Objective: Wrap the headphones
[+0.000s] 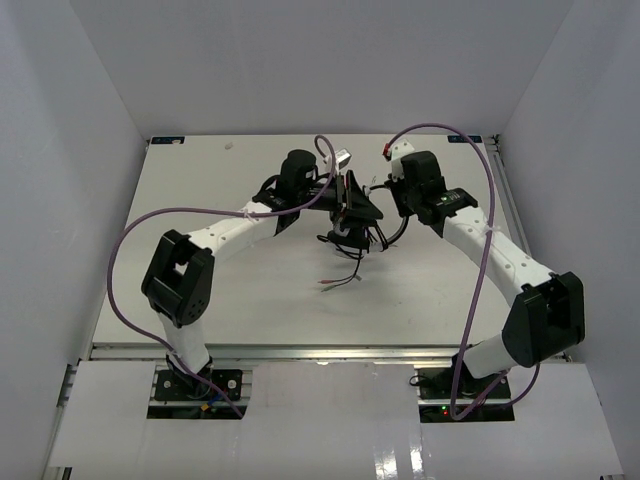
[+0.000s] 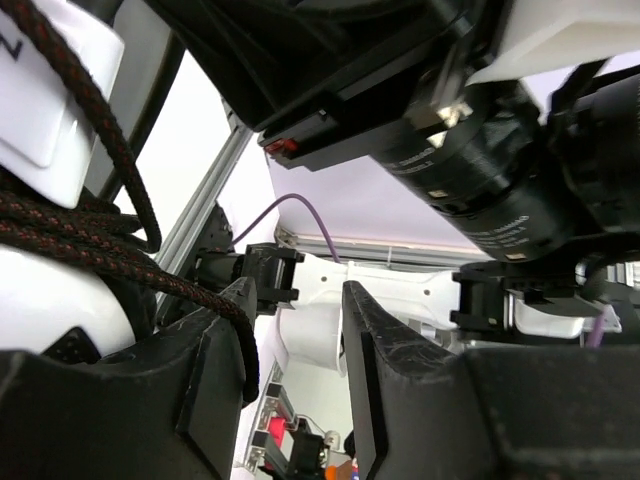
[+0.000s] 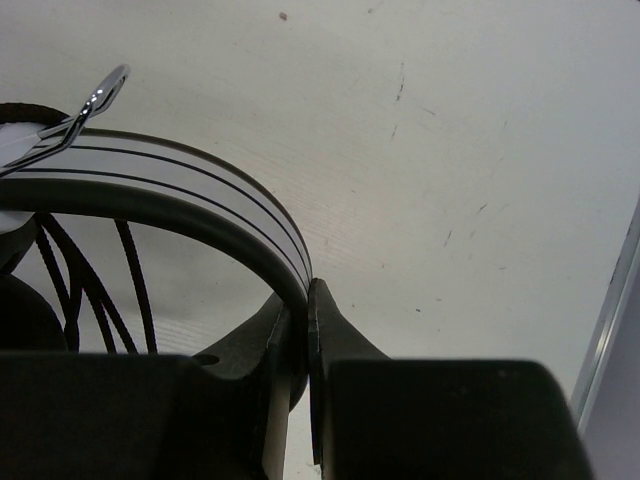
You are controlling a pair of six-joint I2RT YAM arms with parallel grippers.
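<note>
The headphones [image 1: 356, 206] hang above the middle of the table, between my two grippers. In the right wrist view their white headband with black stripes [image 3: 190, 180] runs into my right gripper [image 3: 308, 292], which is shut on it. Thin black cable strands [image 3: 92, 285] hang below the band. My left gripper [image 2: 298, 305] is open with nothing between its fingers; the braided black cable [image 2: 120, 255] lies across its left finger [image 2: 215, 345]. A white earcup part [image 2: 45, 100] sits close at the left. The cable's loose end with reddish plugs [image 1: 340, 281] hangs above the table.
Purple robot cables [image 1: 150, 225] loop beside both arms. The right arm's body [image 2: 480, 190] fills the top of the left wrist view. White walls enclose the table [image 1: 220, 290] on three sides, and a metal rail [image 1: 300, 352] runs along its near edge.
</note>
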